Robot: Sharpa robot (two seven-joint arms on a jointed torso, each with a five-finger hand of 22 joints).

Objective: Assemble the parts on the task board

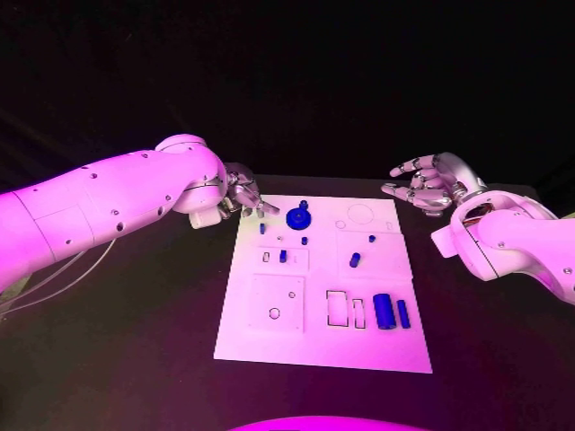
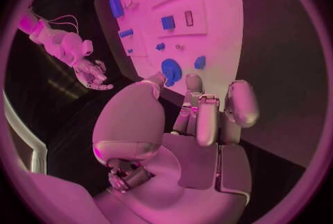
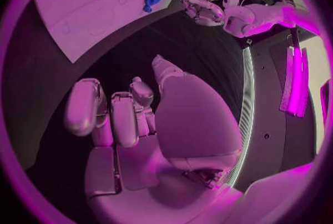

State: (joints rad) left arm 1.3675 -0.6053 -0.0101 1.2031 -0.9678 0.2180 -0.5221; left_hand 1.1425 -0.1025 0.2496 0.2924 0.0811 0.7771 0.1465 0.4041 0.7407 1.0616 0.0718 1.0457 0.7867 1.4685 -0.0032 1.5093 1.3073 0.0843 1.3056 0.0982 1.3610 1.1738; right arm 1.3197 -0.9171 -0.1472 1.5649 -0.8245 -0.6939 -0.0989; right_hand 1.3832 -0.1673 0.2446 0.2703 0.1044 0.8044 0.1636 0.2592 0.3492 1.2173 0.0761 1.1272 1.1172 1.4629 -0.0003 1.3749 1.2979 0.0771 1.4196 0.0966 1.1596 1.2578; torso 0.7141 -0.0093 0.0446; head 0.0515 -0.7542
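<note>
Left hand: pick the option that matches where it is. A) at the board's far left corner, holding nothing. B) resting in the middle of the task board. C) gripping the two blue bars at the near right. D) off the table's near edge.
A: the left hand sits at the far left corner of the task board, by the round blue part, fingers holding nothing.

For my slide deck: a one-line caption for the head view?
Both hands, left hand and right hand, hover empty beside the task board's far corners.
</note>
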